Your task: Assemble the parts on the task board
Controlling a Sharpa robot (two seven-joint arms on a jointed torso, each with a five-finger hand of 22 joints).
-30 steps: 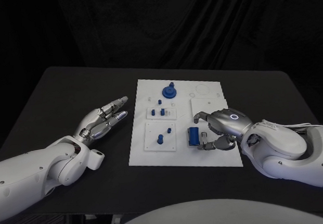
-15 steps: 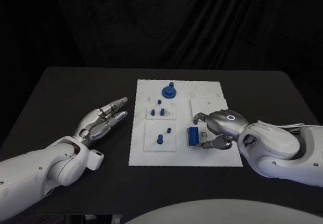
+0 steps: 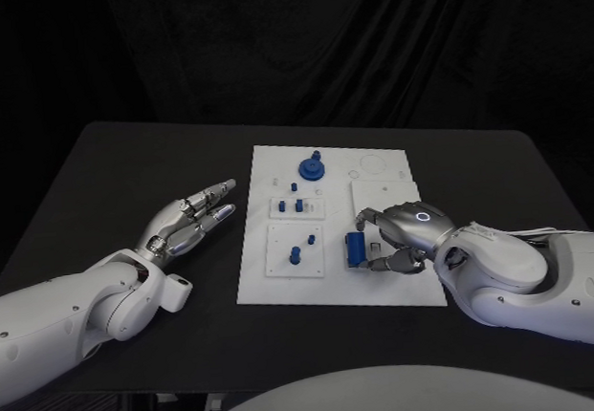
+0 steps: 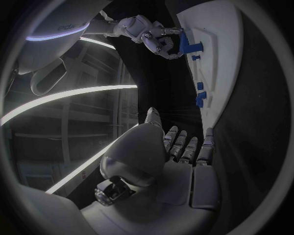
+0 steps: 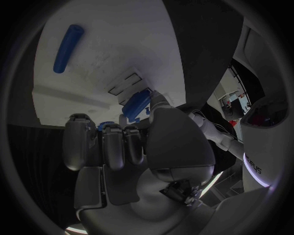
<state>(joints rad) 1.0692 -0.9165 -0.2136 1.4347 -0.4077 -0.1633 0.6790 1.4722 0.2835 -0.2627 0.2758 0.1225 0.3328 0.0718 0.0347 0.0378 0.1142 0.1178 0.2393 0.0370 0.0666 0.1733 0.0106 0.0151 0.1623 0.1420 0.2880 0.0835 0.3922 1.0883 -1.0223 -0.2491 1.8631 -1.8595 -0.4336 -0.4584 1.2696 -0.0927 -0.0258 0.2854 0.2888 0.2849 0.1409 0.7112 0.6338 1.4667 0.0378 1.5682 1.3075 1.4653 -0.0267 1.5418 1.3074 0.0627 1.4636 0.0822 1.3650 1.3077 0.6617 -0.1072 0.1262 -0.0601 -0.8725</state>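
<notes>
Curled silver fingertips (image 3: 369,220) of the right hand (image 3: 408,233) are part open around a small blue block-shaped plastic part (image 3: 354,249) in the near right area of the flat white rectangular task board (image 3: 400,288). The left hand (image 3: 188,224) is held above the black table (image 3: 128,171) just beside the board's left edge, fingers (image 4: 186,147) extended, slightly apart, holding nothing.

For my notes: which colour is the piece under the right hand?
Blue piece; head view shows it best.
</notes>
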